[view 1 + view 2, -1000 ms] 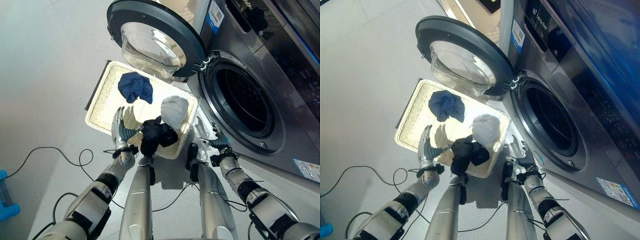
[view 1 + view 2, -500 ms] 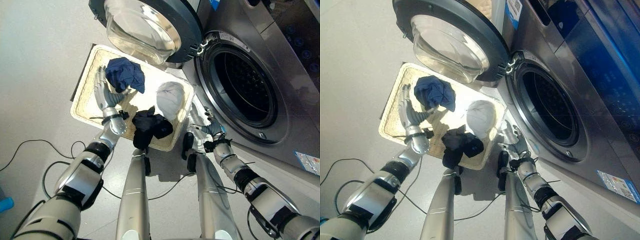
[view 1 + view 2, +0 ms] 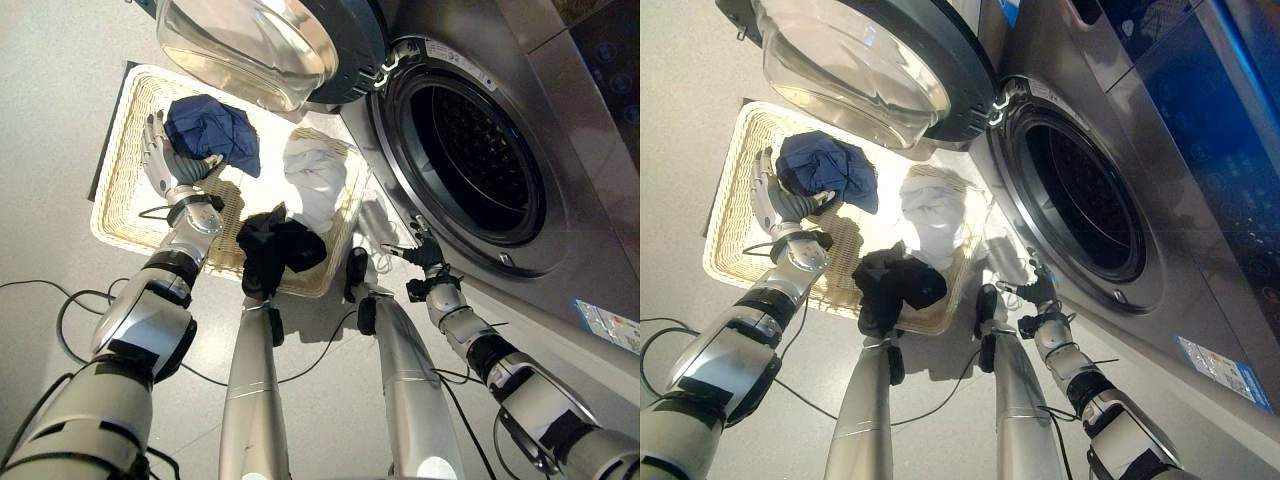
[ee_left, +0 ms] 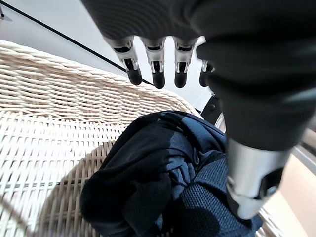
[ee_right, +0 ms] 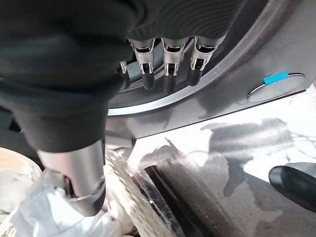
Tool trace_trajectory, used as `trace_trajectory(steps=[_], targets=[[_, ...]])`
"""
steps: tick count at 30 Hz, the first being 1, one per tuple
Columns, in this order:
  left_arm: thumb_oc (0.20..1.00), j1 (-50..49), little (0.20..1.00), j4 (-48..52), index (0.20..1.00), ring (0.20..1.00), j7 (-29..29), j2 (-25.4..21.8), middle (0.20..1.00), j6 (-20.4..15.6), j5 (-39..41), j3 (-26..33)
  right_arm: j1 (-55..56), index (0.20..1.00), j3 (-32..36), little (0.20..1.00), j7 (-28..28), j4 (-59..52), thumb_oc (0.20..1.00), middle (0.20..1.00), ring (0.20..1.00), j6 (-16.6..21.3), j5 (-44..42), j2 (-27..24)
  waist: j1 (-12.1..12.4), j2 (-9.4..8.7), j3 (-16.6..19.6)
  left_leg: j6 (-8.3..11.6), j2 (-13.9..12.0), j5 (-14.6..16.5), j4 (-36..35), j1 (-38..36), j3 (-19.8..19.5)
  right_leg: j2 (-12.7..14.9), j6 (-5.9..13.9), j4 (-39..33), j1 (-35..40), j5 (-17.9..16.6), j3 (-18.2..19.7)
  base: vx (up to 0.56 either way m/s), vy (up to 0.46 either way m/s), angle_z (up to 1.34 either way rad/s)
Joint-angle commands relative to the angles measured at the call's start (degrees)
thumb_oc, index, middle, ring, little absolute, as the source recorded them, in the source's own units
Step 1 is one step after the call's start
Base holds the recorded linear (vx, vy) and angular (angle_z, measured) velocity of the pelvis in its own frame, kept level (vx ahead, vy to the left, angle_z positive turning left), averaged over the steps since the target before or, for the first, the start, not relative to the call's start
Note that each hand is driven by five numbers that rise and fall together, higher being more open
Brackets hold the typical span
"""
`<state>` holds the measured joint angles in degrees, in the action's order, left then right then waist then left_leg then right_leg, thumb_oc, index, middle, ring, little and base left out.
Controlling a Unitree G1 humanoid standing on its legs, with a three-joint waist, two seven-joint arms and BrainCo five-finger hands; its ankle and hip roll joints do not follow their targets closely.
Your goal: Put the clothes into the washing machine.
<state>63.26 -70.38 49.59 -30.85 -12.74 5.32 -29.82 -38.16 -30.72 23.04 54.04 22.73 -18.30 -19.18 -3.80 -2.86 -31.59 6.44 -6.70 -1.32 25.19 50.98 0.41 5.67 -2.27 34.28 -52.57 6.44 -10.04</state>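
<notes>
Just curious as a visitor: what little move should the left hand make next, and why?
Probably close its fingers on the blue garment. The left hand is open right beside it in the basket, holding nothing, and the washer door is open.

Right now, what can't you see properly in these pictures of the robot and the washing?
1. The back of the washing machine drum: dark in the eye views, so clothes inside cannot be ruled out.
2. The wicker basket floor under the navy garment, white garment and black garment: covered by them.
3. The washer door: top cut off by the picture edge.
4. The navy garment's kind: too bunched, left wrist view.
</notes>
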Motion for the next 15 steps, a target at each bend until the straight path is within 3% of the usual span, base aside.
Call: trace_trajectory(steps=[1, 8, 9, 15], targets=[[1.0, 3.7, 1.0, -1.4, 1.0, 1.0, 0.8, -2.3, 1.0, -0.3, -0.5, 0.2, 0.5, 1.0, -0.3, 1.0, 0.1, -2.6, 1.0, 1.0, 1.0, 4.1, -2.9, -1.8, 0.7, 0.05, 1.8, -3.73, 1.4, -0.3, 0.9, 2.9, 7.1, -0.1, 1.82, -0.1, -0.2, -0.2, -3.7, 0.0, 0.0, 0.0], [1.0, 7.1, 1.0, -2.9, 1.0, 1.0, -6.5, -3.7, 1.0, 2.7, 1.9, -2.8, -1.0, 1.0, -0.9, 1.0, 0.2, -4.3, 1.0, 1.0, 1.0, 4.0, -3.3, -2.8, -0.1, -0.18, 1.8, -3.42, 1.5, -0.3, 0.1, 4.4, 7.5, -0.4, 2.33, -2.2, -1.6, -1.5, -3.3, -0.01, 0.051, -0.01], [1.0, 7.7, 1.0, -3.2, 1.0, 1.0, -9.6, -3.7, 1.0, 3.7, 2.9, -3.8, -1.5, 1.0, -0.7, 1.0, 0.5, -4.4, 1.0, 1.0, 1.0, 3.9, -3.6, -3.1, -0.3, -0.05, 1.8, -3.34, 1.7, -0.4, -0.2, 4.7, 7.6, -0.5, 2.52, -2.6, -2.0, -1.8, -3.1, 0.0, 0.065, -0.01], [1.0, 9.6, 1.0, -4.2, 1.0, 1.0, -11.9, -3.4, 1.0, 7.5, 3.1, -6.1, -3.2, 1.0, -0.2, 1.0, -0.3, -3.7, 1.0, 1.0, 1.0, 4.2, -4.4, -4.1, -0.7, 0.32, 1.8, -3.19, 2.0, -0.9, -1.1, 5.3, 7.9, -0.7, 2.92, -4.2, -2.6, -2.7, -2.7, -0.01, 0.051, -0.01]])
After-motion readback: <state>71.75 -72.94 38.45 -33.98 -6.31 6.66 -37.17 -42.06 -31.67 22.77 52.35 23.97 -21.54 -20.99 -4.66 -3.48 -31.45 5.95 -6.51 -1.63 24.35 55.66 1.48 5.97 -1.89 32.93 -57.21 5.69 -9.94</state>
